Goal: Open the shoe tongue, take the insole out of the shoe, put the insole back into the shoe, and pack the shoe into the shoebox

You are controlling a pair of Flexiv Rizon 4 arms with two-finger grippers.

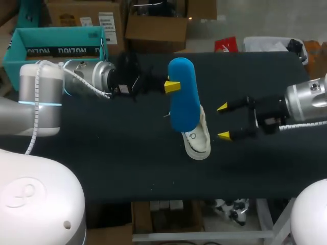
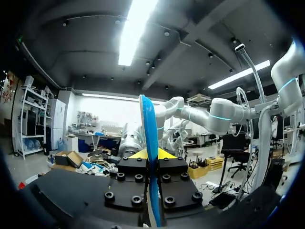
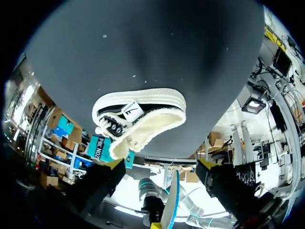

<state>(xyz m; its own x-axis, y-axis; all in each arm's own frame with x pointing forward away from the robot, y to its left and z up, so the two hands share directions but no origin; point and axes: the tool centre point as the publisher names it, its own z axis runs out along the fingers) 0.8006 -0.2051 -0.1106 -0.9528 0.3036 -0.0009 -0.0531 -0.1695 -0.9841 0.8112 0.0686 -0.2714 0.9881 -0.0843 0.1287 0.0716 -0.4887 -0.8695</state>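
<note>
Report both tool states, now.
Left tool: closed on the blue insole.
Right tool: open, holding nothing, beside the shoe.

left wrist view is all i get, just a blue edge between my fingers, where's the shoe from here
Observer: The shoe stands on the table, just below the blue insole that your left gripper holds up on edge.
Operator: are they touching
Observer: The right wrist view shows a gap between the insole and the shoe's fleece-lined opening.
Operator: what's the right arm doing
Observer: The right gripper is open beside the shoe, not touching it.
Operator: and the box
Observer: The teal shoebox is at the far left, beyond your left arm and well apart from the shoe.
</note>
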